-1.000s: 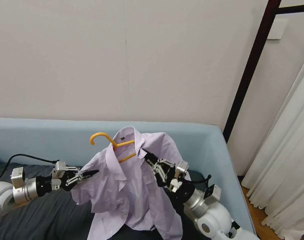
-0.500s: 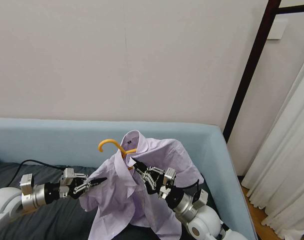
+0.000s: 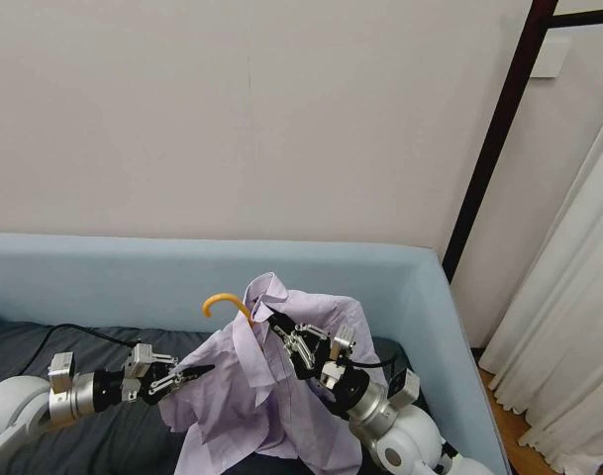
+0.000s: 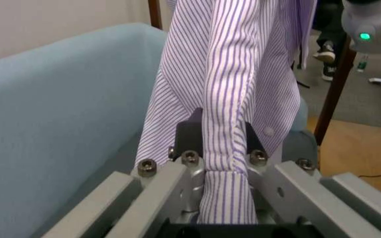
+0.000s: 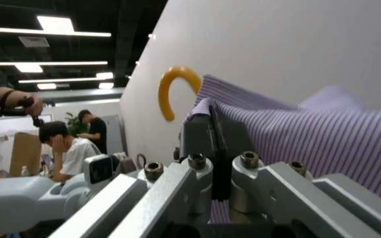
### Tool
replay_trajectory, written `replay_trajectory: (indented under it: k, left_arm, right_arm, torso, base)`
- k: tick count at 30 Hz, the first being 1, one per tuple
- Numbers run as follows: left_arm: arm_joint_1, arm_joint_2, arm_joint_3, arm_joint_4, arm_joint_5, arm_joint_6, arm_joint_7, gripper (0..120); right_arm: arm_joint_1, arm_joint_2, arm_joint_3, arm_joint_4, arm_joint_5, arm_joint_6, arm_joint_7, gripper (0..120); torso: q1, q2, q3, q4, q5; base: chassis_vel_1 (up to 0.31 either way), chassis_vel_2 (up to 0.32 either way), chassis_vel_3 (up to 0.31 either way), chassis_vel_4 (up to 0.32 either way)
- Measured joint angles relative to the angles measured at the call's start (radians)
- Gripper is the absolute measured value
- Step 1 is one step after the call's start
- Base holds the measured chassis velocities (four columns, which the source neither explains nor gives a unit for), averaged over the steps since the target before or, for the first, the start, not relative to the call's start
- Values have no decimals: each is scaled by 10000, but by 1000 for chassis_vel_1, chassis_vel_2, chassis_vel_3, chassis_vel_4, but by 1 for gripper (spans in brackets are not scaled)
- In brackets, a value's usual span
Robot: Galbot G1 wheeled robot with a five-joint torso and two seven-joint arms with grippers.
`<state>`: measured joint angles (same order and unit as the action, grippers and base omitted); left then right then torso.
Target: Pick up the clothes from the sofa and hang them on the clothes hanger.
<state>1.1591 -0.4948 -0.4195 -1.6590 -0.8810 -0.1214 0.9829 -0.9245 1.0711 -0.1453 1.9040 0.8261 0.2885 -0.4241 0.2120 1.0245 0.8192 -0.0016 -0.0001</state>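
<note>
With your left tool (image 3: 198,372) and right tool (image 3: 276,325) each pinching the striped shirt (image 3: 303,408), lift evenly so the yellow hanger (image 3: 223,299) won't slip.

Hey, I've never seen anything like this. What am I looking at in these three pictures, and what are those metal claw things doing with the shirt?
This is a two-armed robot on wheels. The wide picture comes from a camera on its head, looking down at a light blue sofa. The other two come from cameras on its wrists, so each looks along its own claw, called a gripper. The left gripper is pinched shut on an edge of a purple striped shirt; its wrist view shows the fabric between the fingers. The right gripper is shut on the shirt near the collar, beside a yellow hanger whose hook pokes out there. Together they hold the shirt up over the sofa's dark seat.
</note>
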Motion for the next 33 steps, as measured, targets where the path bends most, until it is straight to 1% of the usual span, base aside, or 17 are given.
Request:
replay_trajectory:
  k: [4,6,8,9,11,13,14,18,19,21,22,23,25,27,28,29,33]
  left_arm:
    - [-68,35,-23,42,-148,0,-19,3]
    - [-71,38,-56,52,-187,0,-20,3]
    - [-71,37,-93,61,-209,-3,-20,3]
    - [-71,37,-93,61,-209,-3,-20,3]
    - [-89,36,-120,98,-237,-8,-27,3]
    - [-127,37,-134,139,-250,-12,-33,3]
    - [-127,37,-134,139,-250,-12,-33,3]
    - [-251,55,-147,301,-303,-26,-45,3]
    - [-251,55,-147,301,-303,-26,-45,3]
    - [-300,69,-147,386,-305,-34,-44,3]
    - [-326,69,-149,446,-306,-39,-43,3]
    - [-330,59,-151,468,-306,-43,-44,3]
    - [-330,50,-151,471,-306,-43,-44,3]
    - [-315,11,-156,432,-307,-45,-38,3]
    - [-315,11,-156,432,-307,-45,-38,3]
    - [-273,8,-169,349,-307,-45,-10,3]
    - [-128,3,-173,239,-196,-45,129,3]
  right_arm:
    - [-239,-64,-47,-19,-387,-10,-154,0]
    - [-342,-72,-81,-10,-741,-10,-63,5]
    - [-419,-51,-127,108,-882,14,188,15]
    - [-419,-51,-127,108,-882,14,188,15]
    - [-509,-77,-147,250,-1016,102,231,26]
    - [-596,-151,-144,337,-1069,182,-8,32]
    - [-596,-151,-144,337,-1069,182,-8,32]
    - [-824,-452,349,340,-739,28,-2812,51]
    - [-824,-452,349,340,-739,28,-2812,51]
    - [-846,-558,783,336,-591,-233,-4161,61]
    - [-805,-614,1028,416,-524,-365,-4462,72]
    - [-756,-640,1069,453,-542,-401,-4305,78]
    - [-741,-646,1068,458,-607,-409,-4119,81]
    - [-720,-636,943,436,-951,-417,-3055,93]
    - [-720,-636,943,436,-951,-417,-3055,93]
    - [-732,-568,830,425,-1172,-417,-2155,97]
    - [-534,-354,505,521,-973,-284,-313,100]
  torso:
    - [0,0,0,0,1]
    - [0,0,0,0,1]
    - [0,0,0,0,1]
    - [0,0,0,0,1]
    - [0,0,0,1,0]
    - [0,0,0,1,0]
    - [0,0,0,1,0]
    - [0,0,0,0,1]
    - [0,0,0,0,1]
    - [0,0,0,0,0]
    - [0,0,0,0,0]
    - [0,0,0,0,1]
    - [-1,1,0,0,0]
    - [0,1,0,1,-1]
    - [0,1,0,1,-1]
    - [0,0,0,0,0]
    - [0,0,0,1,1]
  base:
    - [0,0,0,0]
    - [0,0,0,0]
    - [0,0,0,0]
    - [0,0,0,0]
    - [0,0,0,0]
    - [0,0,0,0]
    - [0,0,0,0]
    - [0,0,0,0]
    - [0,0,0,0]
    - [0,0,0,0]
    - [0,0,0,0]
    - [0,0,0,0]
    - [0,0,0,0]
    - [0,0,0,0]
    - [0,0,0,0]
    - [0,0,0,0]
    - [0,0,0,0]
